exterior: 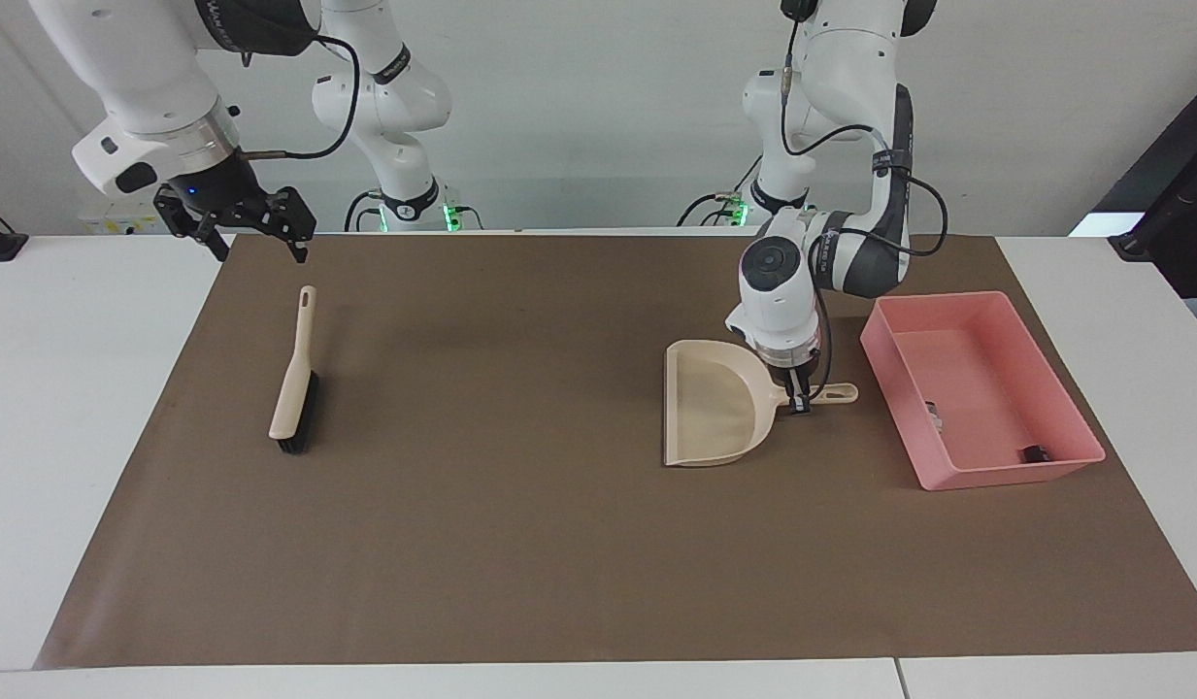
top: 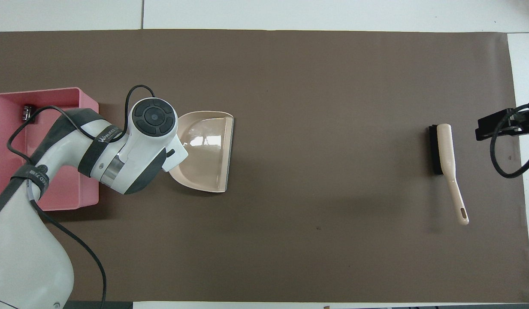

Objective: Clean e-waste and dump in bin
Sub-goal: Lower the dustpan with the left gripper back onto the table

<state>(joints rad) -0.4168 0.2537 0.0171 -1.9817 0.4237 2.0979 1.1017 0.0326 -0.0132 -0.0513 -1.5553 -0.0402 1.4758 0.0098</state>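
Landmark: pink bin, at left arm's end of brown mat. Inside it, both e-waste bits: white-grey scrap & dark scrap. Just beside bin, toward right arm's end: beige dustpan, flat on mat, handle pinched tight by left gripper. Well apart from bin, at right arm's end: brush on mat; right gripper waiting above, fingers spread wide, holding nothing.

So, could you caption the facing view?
Left gripper holds dustpan beside pink bin; right gripper waits open.
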